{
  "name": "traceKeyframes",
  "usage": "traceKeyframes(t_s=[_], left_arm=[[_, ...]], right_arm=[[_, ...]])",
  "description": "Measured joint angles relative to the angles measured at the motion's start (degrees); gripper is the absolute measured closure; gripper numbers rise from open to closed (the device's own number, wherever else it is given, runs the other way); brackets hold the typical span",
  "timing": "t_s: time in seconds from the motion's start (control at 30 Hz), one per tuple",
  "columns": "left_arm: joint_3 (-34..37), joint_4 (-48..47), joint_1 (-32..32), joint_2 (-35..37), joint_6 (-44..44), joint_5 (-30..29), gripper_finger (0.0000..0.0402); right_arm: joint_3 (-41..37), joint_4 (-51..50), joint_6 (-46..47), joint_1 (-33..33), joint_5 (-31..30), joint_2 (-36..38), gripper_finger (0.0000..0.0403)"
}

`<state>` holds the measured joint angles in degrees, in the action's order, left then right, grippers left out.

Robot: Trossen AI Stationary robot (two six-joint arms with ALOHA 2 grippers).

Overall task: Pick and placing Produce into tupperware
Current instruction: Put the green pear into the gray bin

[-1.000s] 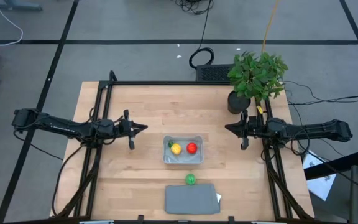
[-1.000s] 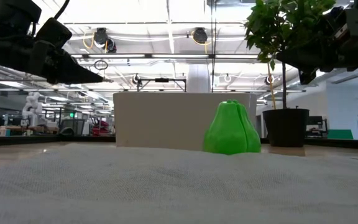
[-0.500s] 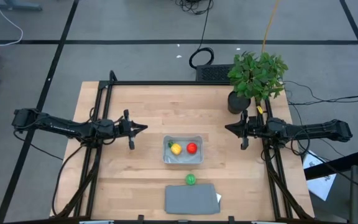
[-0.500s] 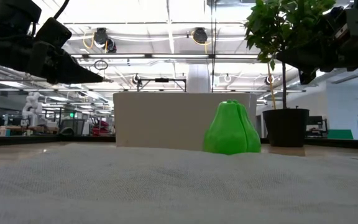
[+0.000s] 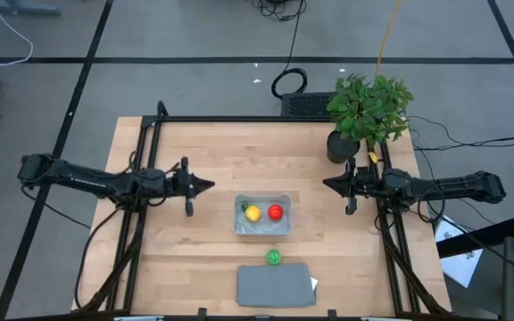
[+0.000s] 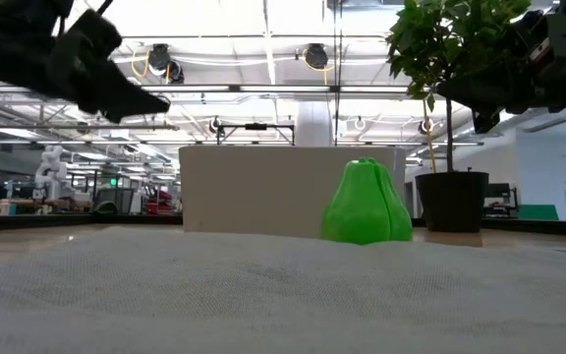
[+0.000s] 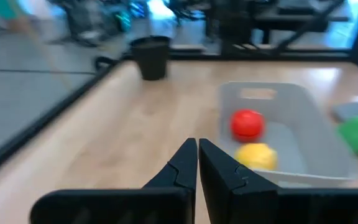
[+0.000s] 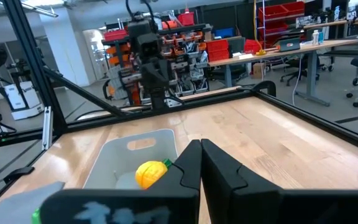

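Green produce (image 5: 274, 257) outside tupperware (image 5: 262, 227), well apart from both closed pincers: left (image 5: 205, 185); right (image 5: 328, 184)

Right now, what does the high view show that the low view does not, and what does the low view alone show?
Only the high view shows the small yellow toy fruit and the round red toy fruit lying inside the opaque greyish plastic box, with the left gripper and right gripper at either side of it, both shut. Only the low view shows the green toy is pear-shaped and standing upright. Both show the green toy fruit outside the box, the flat grey cloth and the potted plant.
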<state>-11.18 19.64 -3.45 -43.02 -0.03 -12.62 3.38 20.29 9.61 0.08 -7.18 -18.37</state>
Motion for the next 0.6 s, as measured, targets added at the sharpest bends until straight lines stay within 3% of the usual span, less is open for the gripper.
traceKeyframes(t_s=[0.1, 0.37, 0.6], left_arm=[[-4.14, -4.28, -2.23, -1.46, -0.08, 1.85, 0.0382], [-10.77, -4.40, -8.94, -9.49, 2.91, 2.14, 0.0382], [-18.83, -4.56, -10.98, -18.62, 5.42, 2.25, 0.0382]], right_arm=[[0.00, -0.02, -0.06, 0.00, 0.00, -0.02, 0.0403], [-0.02, -0.02, -0.24, 0.00, 0.00, -0.02, 0.0403], [-0.02, -0.02, -0.24, 0.00, 0.00, -0.02, 0.0403]])
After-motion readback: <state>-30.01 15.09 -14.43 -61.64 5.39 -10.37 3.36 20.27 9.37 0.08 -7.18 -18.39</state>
